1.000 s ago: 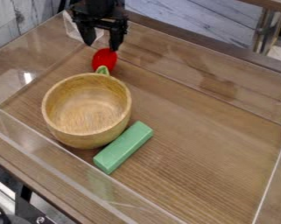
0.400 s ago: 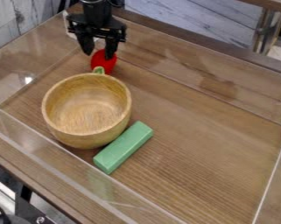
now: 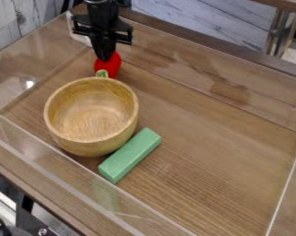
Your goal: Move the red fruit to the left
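The red fruit [image 3: 112, 66], a small glossy red toy, lies on the wooden tabletop just beyond the far rim of the wooden bowl [image 3: 74, 142]. My black gripper [image 3: 104, 55] comes straight down onto it from above. Its fingers are drawn together and pinch the fruit's upper end. The lower red part of the fruit shows below the fingertips and still rests on the table. The fruit's top end is hidden by the fingers.
A green rectangular block [image 3: 129, 154] lies at the bowl's near right. Clear plastic walls [image 3: 27, 138] fence the work area at the left and front. Open wooden tabletop [image 3: 212, 111] stretches to the right.
The gripper's fingers, spread wide above the fruit a second ago, came down around it and have shut on its top. The fruit has shifted slightly to the left; the bowl and block have not moved.
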You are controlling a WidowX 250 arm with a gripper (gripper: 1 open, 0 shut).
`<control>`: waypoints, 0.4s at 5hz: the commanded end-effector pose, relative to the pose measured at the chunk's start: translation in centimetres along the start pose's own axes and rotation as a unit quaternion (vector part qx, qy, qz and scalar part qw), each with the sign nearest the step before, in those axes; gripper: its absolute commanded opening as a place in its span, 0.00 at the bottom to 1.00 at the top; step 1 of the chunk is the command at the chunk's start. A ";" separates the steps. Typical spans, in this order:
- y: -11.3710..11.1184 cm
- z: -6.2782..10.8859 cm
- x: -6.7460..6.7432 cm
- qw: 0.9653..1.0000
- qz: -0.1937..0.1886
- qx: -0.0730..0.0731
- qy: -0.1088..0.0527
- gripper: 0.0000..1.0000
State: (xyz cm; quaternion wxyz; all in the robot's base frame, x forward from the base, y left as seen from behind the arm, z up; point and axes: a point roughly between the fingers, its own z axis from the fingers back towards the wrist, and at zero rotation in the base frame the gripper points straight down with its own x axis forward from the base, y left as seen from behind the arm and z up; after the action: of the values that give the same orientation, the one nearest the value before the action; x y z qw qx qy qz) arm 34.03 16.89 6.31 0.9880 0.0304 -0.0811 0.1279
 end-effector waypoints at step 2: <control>3.9 2.0 2.1 0.999 0.037 0.008 -0.038 0.00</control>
State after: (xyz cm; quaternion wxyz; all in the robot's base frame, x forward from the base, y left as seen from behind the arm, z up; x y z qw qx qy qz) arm 34.06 20.32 6.39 0.9821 0.0264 -0.0843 0.1665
